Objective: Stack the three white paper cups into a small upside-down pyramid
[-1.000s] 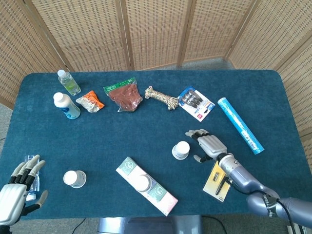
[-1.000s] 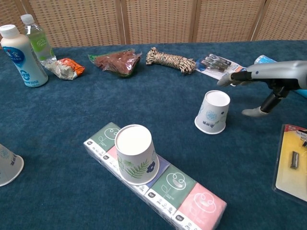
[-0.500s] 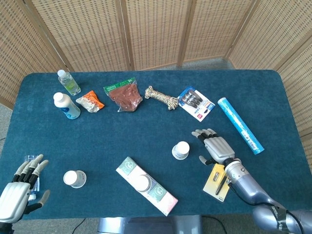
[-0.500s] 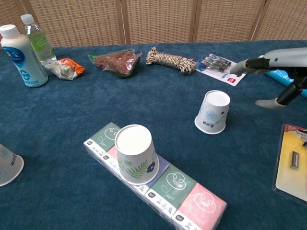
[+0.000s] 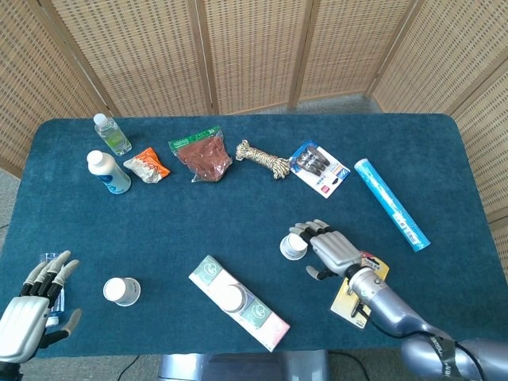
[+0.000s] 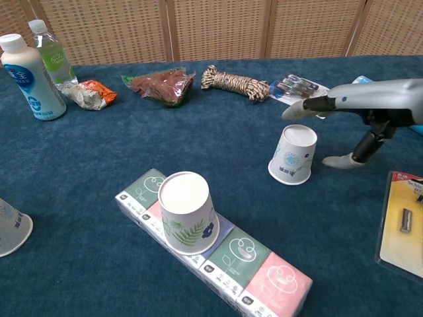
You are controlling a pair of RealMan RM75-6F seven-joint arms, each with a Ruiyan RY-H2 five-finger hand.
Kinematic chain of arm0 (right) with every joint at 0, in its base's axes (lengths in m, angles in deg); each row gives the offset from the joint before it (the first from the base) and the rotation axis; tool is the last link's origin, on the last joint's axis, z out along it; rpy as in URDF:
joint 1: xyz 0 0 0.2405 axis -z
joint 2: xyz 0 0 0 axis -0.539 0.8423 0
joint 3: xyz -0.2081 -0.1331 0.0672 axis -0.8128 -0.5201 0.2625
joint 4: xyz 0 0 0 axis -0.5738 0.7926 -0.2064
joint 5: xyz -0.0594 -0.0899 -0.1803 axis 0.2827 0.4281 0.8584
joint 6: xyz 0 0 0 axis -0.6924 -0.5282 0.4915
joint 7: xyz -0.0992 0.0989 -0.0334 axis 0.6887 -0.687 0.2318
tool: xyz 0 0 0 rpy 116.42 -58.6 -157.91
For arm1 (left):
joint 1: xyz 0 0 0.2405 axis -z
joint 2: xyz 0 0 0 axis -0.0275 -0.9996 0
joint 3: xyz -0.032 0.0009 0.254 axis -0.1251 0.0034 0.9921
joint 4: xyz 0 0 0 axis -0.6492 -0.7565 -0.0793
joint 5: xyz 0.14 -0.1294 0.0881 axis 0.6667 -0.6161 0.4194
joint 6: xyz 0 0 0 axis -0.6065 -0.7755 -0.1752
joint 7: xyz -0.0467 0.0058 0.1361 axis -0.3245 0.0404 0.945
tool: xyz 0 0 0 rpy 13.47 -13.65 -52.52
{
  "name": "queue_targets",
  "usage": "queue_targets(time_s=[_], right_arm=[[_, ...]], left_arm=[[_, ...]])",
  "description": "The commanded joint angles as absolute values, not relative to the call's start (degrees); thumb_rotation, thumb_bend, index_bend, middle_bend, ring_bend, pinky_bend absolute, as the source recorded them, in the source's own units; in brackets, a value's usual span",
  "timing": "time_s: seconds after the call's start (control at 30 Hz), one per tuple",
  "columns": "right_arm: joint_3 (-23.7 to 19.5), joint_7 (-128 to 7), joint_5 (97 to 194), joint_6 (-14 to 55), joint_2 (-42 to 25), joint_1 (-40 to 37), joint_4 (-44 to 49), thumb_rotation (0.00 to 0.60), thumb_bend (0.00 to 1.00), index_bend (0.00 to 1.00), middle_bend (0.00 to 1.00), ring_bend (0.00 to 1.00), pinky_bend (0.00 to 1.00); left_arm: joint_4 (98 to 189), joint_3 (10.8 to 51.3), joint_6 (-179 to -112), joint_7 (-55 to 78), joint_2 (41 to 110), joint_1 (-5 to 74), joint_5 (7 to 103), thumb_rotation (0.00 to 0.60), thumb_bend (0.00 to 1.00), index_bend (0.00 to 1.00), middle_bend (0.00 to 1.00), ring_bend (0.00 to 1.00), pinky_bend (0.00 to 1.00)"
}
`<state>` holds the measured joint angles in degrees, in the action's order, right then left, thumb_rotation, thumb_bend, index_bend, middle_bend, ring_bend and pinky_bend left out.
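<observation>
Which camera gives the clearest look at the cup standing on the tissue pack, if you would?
The chest view: the cup is near, showing its leaf print and upturned base. The head view shows it small, from above.

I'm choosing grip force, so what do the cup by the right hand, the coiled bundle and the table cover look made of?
Cup: apparently thin matte white paper with a printed motif and a rolled rim. Coiled bundle: looks like braided rope, tan flecked with dark strands; fibre type unclear. Table cover: dark blue-green fabric, apparently felt or short-pile carpet, going by its fuzzy, non-reflective texture.
</observation>
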<state>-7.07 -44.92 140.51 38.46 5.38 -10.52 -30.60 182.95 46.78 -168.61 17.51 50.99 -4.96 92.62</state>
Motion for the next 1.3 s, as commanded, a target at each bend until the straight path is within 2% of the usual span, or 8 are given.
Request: queue_targets(time_s=[0.03,0.27,0.4,0.47,0.73,0.9,1.03,1.3], right_arm=[[-6.2,-40.8,136.3,37.6,2.6,-13.4,-30.0,0.600,0.42,0.00,0.00,0.00,0.04],[-5.7,-35.9,130.0,35.8,0.0,-16.6,-28.8,0.600,0.42,0.00,0.00,0.00,0.04],[-6.4,-33.8,127.4,35.1,-1.3,-17.8,-27.3,0.600,0.42,0.00,0.00,0.00,0.10],[-6.9,-33.0,126.5,34.8,-2.0,-18.2,-26.4,0.600,0.42,0.01,0.00,0.00,0.16],[-8.2,-31.4,125.4,34.3,-3.6,-18.9,-23.5,0.600,0.45,0.17,0.00,0.00,0.48],[-8.2,-31.6,125.7,34.5,-4.4,-19.1,-21.8,0.600,0.50,0.27,0.09,0.07,0.64],[-8.2,-31.7,125.6,34.4,-5.1,-19.2,-20.9,0.600,0.52,0.31,0.12,0.10,0.68],[-7.7,-32.3,126.8,33.7,-5.2,-19.2,-22.1,0.600,0.51,0.34,0.15,0.14,0.71]], left_arm=[[182.8,46.8,-168.8,17.3,51.0,-5.1,92.6,0.600,0.45,0.04,0.00,0.00,0.00],[182.2,46.9,-169.0,16.6,51.2,-5.3,92.0,0.600,0.44,0.04,0.00,0.00,0.00],[181.8,46.9,-169.0,16.3,51.3,-5.4,91.8,0.600,0.45,0.04,0.00,0.00,0.00],[181.7,46.9,-169.1,16.0,51.3,-5.5,91.6,0.600,0.45,0.04,0.00,0.00,0.00],[181.6,47.0,-169.3,15.8,51.3,-5.7,91.5,0.600,0.45,0.03,0.00,0.00,0.00],[181.5,47.2,-169.4,15.8,51.3,-5.9,91.7,0.600,0.44,0.03,0.00,0.00,0.00],[181.3,47.3,-169.8,15.5,51.3,-6.2,91.8,0.600,0.45,0.03,0.00,0.00,0.00],[181.0,47.3,-170.2,15.0,51.1,-6.4,91.9,0.600,0.44,0.03,0.00,0.00,0.00]])
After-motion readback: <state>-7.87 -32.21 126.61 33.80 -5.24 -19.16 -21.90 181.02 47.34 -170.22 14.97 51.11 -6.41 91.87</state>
